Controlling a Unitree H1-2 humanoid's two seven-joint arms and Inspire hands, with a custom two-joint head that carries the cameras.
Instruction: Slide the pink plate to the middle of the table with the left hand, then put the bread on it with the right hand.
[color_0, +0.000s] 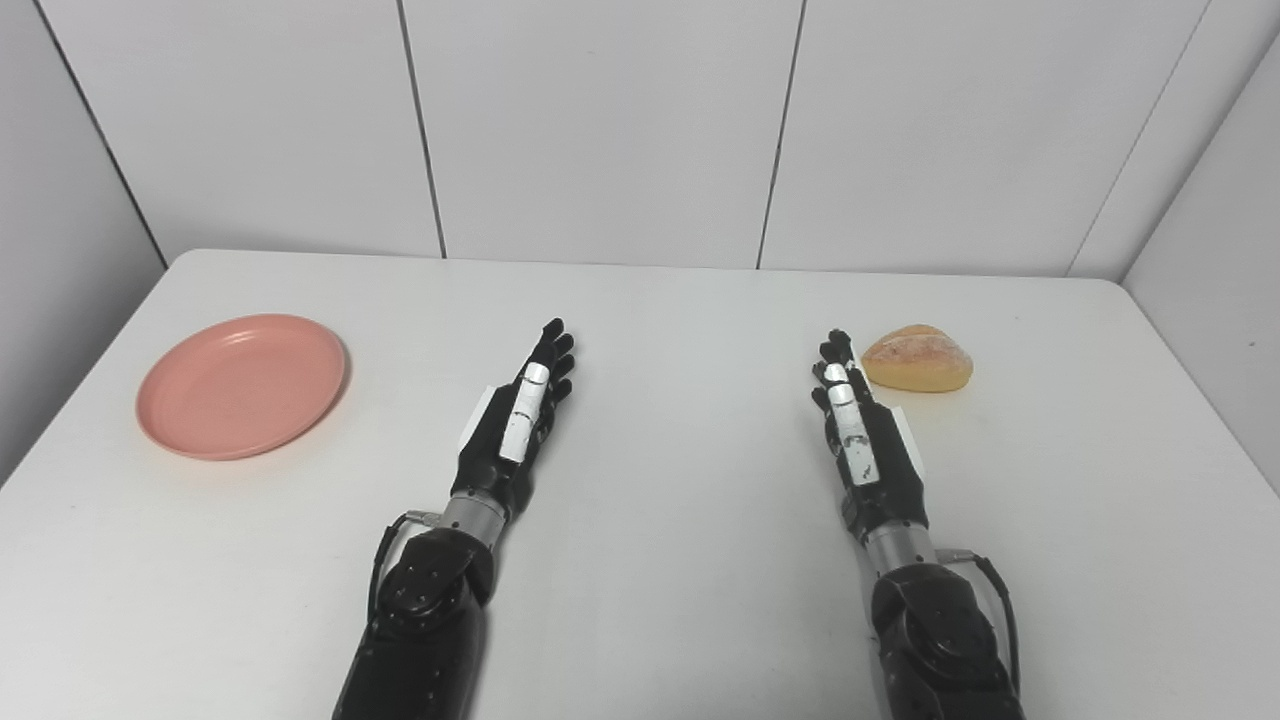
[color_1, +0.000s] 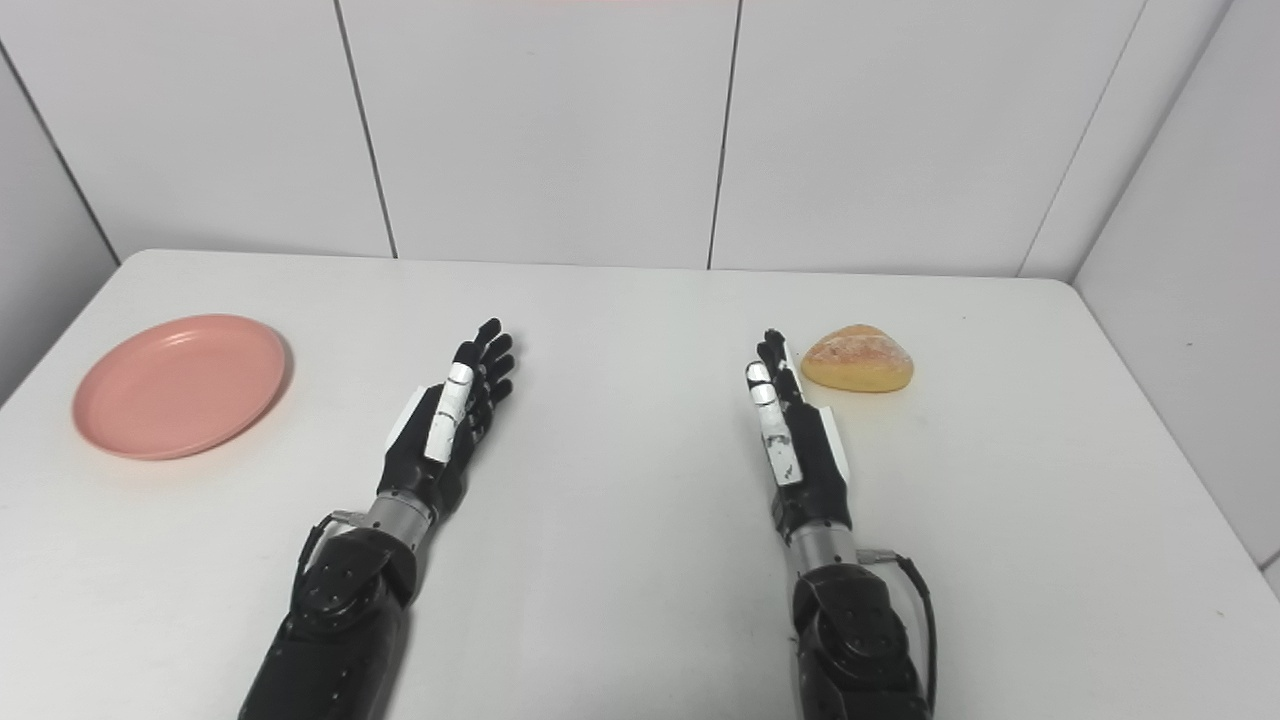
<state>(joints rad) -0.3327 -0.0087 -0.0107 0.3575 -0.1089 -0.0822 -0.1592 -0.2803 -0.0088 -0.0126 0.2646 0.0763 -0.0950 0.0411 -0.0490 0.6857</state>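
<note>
- Nearest the camera: two black robot forearms enter from the bottom edge and lie over the white table (color_0: 640, 620), one on each side of its middle.
- Left hand (color_0: 515, 415), black with white panels, edge-up, its fingers (color_0: 553, 345) stretched straight and close together, pointing toward the far wall; it holds nothing.
- Right hand (color_0: 860, 430), same build and same pose: fingers (color_0: 836, 350) extended, narrow spread, nothing in its grasp.
- Round pink plastic plate (color_0: 242, 385) sits flat at the left side of the table, well apart from the left hand; nothing lies on it.
- Golden-brown rounded bread roll (color_0: 918, 358) rests on the table at the right, just beside the right hand's fingertips, on their outer side; whether they touch cannot be told.
- Pale grey panelled wall (color_0: 600, 120) rises behind the table's far edge.
</note>
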